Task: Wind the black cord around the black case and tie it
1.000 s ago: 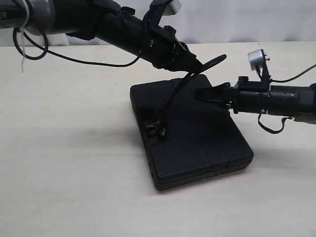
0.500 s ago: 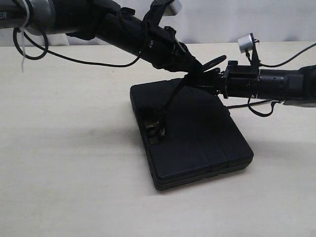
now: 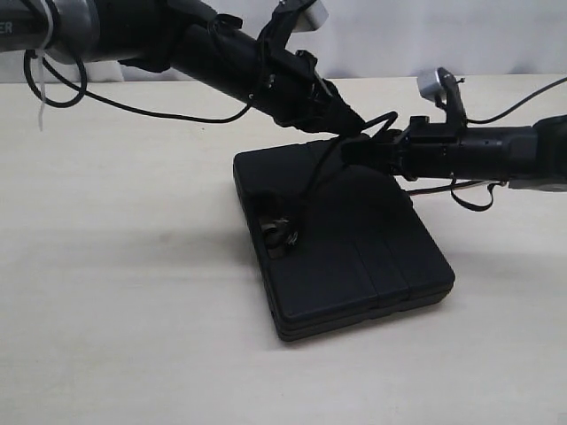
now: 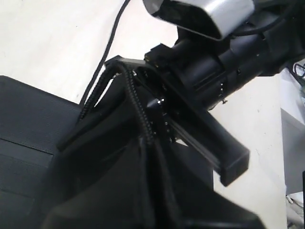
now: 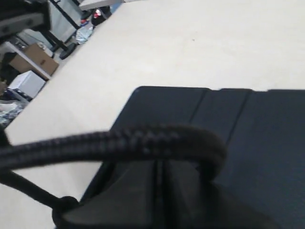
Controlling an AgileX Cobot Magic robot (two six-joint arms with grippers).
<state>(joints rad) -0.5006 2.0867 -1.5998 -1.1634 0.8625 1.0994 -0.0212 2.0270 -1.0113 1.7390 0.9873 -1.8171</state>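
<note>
The black case (image 3: 354,248) lies flat in the middle of the table, also seen in the left wrist view (image 4: 28,119) and the right wrist view (image 5: 257,138). The black cord (image 3: 310,181) rises from a knot at the case's handle slot (image 3: 282,232) to both grippers above the case's far edge. My left gripper (image 3: 353,127) (image 4: 148,145) is shut on the cord (image 4: 138,109), which runs out from between its jaws. My right gripper (image 3: 350,152) (image 5: 159,164) is shut, nothing between its jaws. A loop of cord (image 5: 143,138) lies across its tips.
The pale table (image 3: 133,310) stretches on all sides of the case. Smooth robot cables (image 3: 53,80) hang from the left arm and under the right arm (image 3: 474,199). Boxes and clutter (image 5: 28,67) sit beyond the table edge.
The right gripper has moved left and slightly up, from over the case, just under the left gripper, to meet the cord loop. The left arm has barely moved.
</note>
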